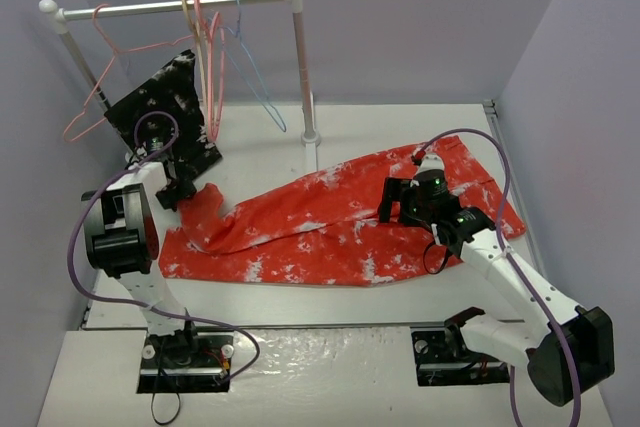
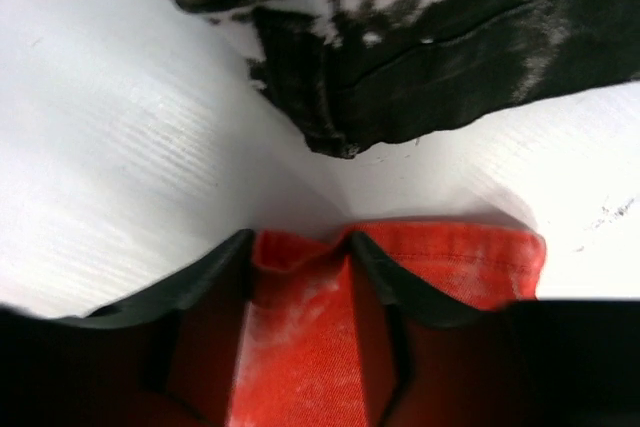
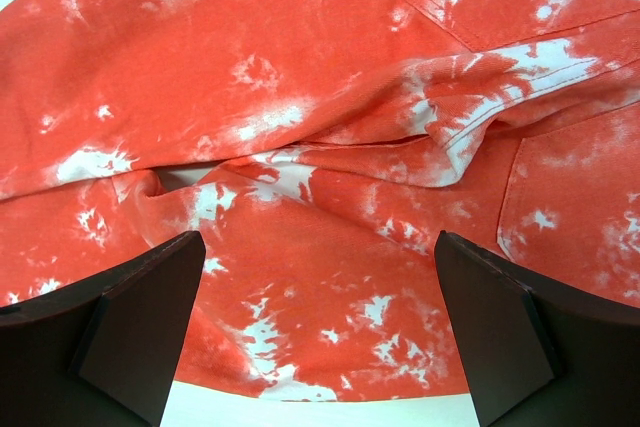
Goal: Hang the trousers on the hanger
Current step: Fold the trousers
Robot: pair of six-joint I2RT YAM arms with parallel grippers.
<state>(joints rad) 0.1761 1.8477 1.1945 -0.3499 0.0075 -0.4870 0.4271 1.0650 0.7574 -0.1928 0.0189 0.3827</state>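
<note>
1. On the table, from above: the trousers (image 1: 330, 227) lie spread out, leg ends toward my left pincer (image 1: 183, 190) and waist toward my right pincer (image 1: 397, 207). The hanger (image 1: 262, 97) hangs on the rail (image 1: 170, 5) at the back, well apart from the red cloth. I judge the step in hand to be the first pick-up, as nothing is on the hanger yet.
2. At my left wrist: my left pincer (image 2: 298, 247) stands about half closed on a raised fold of the trouser hem, with cloth touching both fingers. The black garment (image 2: 430, 67) lies just beyond, clear of my tips.
3. At my right wrist: my right pincer (image 3: 320, 347) is spread wide and holds nothing. It hovers over rumpled cloth near a pocket seam.
4. Next, I judge, the left must lift the hem without dragging the black garment, and the right must come down and pinch the cloth. Together they can then carry the trousers to the hanger.
5. I can read no brand, label or writing in any view.
</note>
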